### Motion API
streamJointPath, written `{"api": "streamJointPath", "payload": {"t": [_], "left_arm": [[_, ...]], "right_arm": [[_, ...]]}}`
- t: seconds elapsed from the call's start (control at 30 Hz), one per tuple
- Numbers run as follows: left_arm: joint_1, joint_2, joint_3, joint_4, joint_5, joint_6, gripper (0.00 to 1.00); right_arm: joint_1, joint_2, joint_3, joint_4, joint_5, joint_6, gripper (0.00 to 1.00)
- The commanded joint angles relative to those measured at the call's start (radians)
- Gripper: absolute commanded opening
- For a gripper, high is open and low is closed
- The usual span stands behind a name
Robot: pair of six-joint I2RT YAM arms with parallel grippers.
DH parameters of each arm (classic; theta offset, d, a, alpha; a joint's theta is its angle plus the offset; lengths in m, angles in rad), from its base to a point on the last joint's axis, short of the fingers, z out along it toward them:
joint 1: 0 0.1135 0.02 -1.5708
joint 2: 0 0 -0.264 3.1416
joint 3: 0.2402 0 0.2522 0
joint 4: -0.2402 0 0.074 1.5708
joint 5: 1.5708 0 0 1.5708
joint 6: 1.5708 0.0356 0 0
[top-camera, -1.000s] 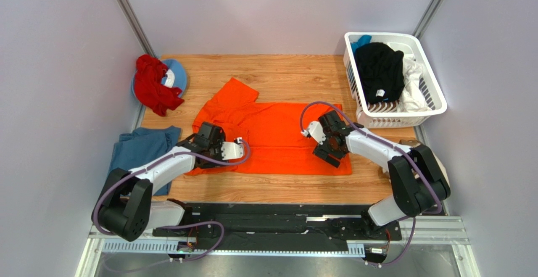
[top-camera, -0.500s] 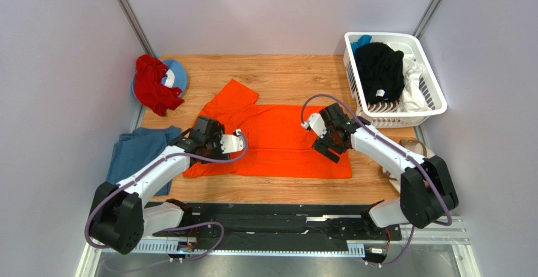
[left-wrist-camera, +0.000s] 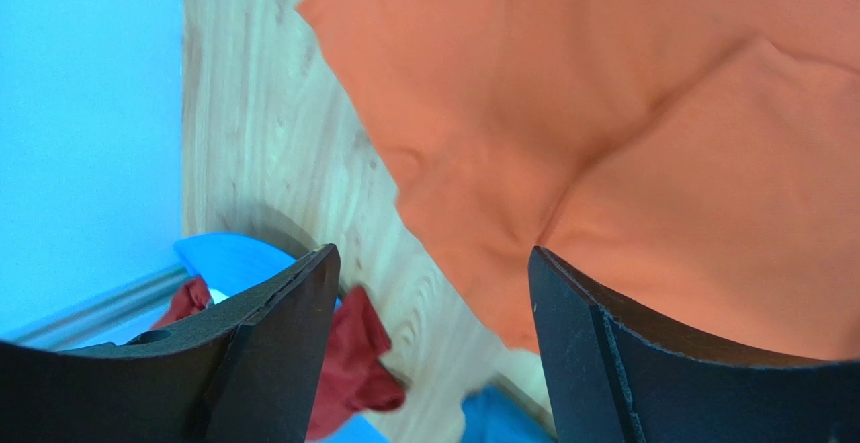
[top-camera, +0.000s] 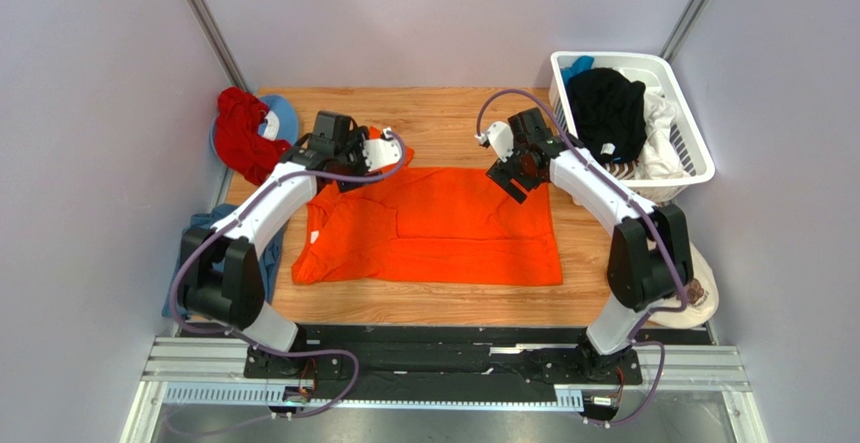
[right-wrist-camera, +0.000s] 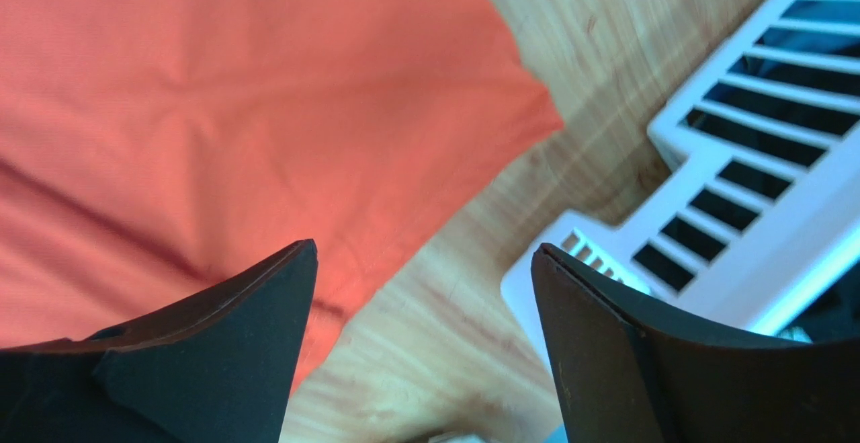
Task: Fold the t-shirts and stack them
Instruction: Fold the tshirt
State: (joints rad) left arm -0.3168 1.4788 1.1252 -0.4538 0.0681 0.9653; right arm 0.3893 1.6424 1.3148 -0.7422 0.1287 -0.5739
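A wooden table [top-camera: 454, 110] seen from above, with two robot arms reaching out from its near edge. An orange t-shirt [top-camera: 444, 226] lies spread flat on the table, mostly on the near side of both claws.

The left claw [left-wrist-camera: 432, 272] hangs over the shirt's far left sleeve, jaws apart and holding nothing. Its wrist view shows rumpled orange cloth directly beneath and bare wood to one side. The right claw [right-wrist-camera: 424, 262] is also spread apart and empty, above the shirt's far right corner, which ends just under it.

Each claw sits over a far corner, probably so the pair can pinch that edge and fold it toward the arms. The shirt does not look folded yet.

A white laundry basket [top-camera: 616, 56] stands just right of the right claw, holding a black t-shirt [top-camera: 606, 105] and a white one [top-camera: 661, 120]. A blue t-shirt [top-camera: 202, 236] lies flat by the table's left edge, left of and nearer than the left claw. A red cloth [top-camera: 240, 135] is bunched just left of that claw.
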Motion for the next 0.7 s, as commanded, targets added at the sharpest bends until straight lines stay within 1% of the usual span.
{"api": "streamJointPath", "payload": {"t": [0.0, 0.07, 0.1, 0.17, 0.3, 0.47, 0.67], "left_arm": [[0.048, 0.148, 0.211, -0.098, 0.142, -0.037, 0.78], [0.062, 0.196, 0.299, -0.129, 0.165, -0.043, 0.77], [0.074, 0.237, 0.324, -0.149, 0.185, -0.051, 0.77], [0.082, 0.270, 0.369, -0.152, 0.190, -0.051, 0.77], [0.087, 0.343, 0.418, -0.154, 0.190, -0.046, 0.77], [0.096, 0.409, 0.476, -0.155, 0.191, -0.057, 0.77], [0.102, 0.477, 0.527, -0.167, 0.162, -0.070, 0.79]], "right_arm": [[-0.046, 0.112, 0.141, 0.021, -0.084, 0.019, 0.82], [-0.073, 0.175, 0.208, 0.010, -0.115, 0.028, 0.82], [-0.084, 0.195, 0.234, 0.003, -0.147, 0.040, 0.82], [-0.121, 0.253, 0.292, -0.016, -0.181, 0.048, 0.82], [-0.165, 0.342, 0.366, -0.040, -0.216, 0.048, 0.81], [-0.201, 0.440, 0.429, -0.065, -0.212, 0.029, 0.81], [-0.228, 0.500, 0.475, -0.089, -0.219, 0.010, 0.81]]}}
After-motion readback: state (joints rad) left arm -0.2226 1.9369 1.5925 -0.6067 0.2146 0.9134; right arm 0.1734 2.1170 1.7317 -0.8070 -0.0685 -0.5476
